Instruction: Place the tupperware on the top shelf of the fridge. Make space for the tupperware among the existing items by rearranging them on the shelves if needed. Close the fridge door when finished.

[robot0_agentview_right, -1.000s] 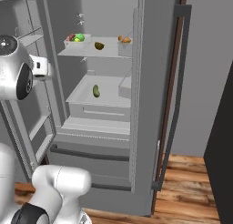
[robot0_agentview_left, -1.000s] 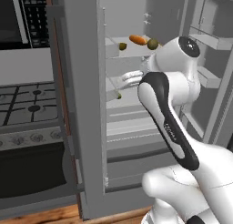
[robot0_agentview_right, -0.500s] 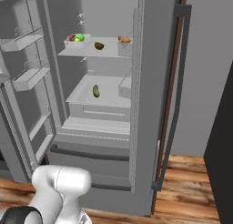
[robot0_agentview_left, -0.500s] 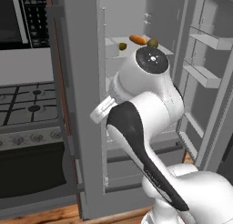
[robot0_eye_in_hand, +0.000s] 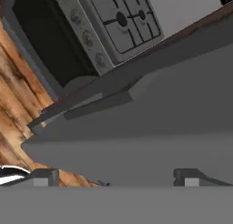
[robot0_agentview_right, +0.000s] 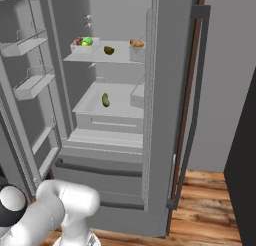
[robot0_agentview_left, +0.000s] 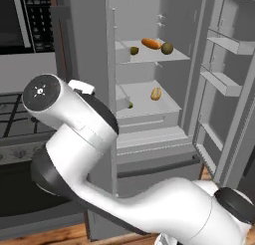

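Observation:
The fridge (robot0_agentview_right: 170,140) stands with both doors swung wide open. On the top shelf (robot0_agentview_right: 117,58) the clear tupperware (robot0_agentview_right: 84,41) with green and red food sits at the left end. A brown-green fruit (robot0_agentview_right: 108,50) and an orange carrot (robot0_agentview_right: 137,43) lie beside it. In the left base view the carrot (robot0_agentview_left: 150,43), the fruit (robot0_agentview_left: 167,48) and a small dark ball (robot0_agentview_left: 134,50) lie on that shelf. A tan bun (robot0_agentview_left: 156,93) and a cucumber (robot0_agentview_right: 105,100) lie on the lower shelf. My gripper (robot0_eye_in_hand: 116,177) is open and holds nothing, facing the grey outer face of one fridge door (robot0_eye_in_hand: 150,127).
The open doors (robot0_agentview_left: 226,84) with their narrow bins jut out toward me. A stove (robot0_eye_in_hand: 120,22) with an oven stands beside the fridge, above wooden floor (robot0_eye_in_hand: 16,82). My white arm (robot0_agentview_left: 74,134) curls low across the front of the fridge. A dark door handle (robot0_eye_in_hand: 91,104) crosses the hand view.
My arm has swung left and down, away from the fridge opening, and its upper part has dropped out of the right base view. The food on the shelves has not moved.

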### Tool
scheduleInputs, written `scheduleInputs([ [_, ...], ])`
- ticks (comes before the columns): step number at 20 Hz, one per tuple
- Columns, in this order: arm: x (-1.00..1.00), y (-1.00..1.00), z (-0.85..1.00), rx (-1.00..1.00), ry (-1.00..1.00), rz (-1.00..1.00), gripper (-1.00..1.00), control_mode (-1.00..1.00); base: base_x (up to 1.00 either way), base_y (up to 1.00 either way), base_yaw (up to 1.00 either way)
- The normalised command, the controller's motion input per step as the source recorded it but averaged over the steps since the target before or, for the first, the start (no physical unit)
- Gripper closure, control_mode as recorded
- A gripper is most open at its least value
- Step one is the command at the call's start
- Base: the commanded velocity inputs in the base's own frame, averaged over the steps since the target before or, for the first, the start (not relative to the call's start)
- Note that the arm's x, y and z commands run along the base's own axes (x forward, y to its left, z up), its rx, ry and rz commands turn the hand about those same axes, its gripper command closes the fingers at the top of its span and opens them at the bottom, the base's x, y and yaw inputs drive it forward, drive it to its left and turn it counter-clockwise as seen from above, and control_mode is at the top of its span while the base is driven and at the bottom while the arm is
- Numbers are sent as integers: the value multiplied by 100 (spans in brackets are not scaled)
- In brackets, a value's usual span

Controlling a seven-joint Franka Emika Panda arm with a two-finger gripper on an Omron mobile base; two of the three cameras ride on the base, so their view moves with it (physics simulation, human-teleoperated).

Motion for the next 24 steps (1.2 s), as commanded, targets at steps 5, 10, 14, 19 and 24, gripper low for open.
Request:
scheduleInputs([
  [5, 30, 100, -48, -49, 4, 0, -100, -100, 0, 0, 0],
  [10, 12, 73, -72, -39, 0, 0, -100, -100, 0, 0, 0],
  [14, 29, 33, -72, -27, 0, -3, -100, -100, 0, 0, 0],
  [19, 42, 1, -65, -20, 0, -8, -100, -100, 0, 0, 0],
  [24, 45, -8, -37, -14, 0, -11, -100, -100, 0, 0, 0],
])
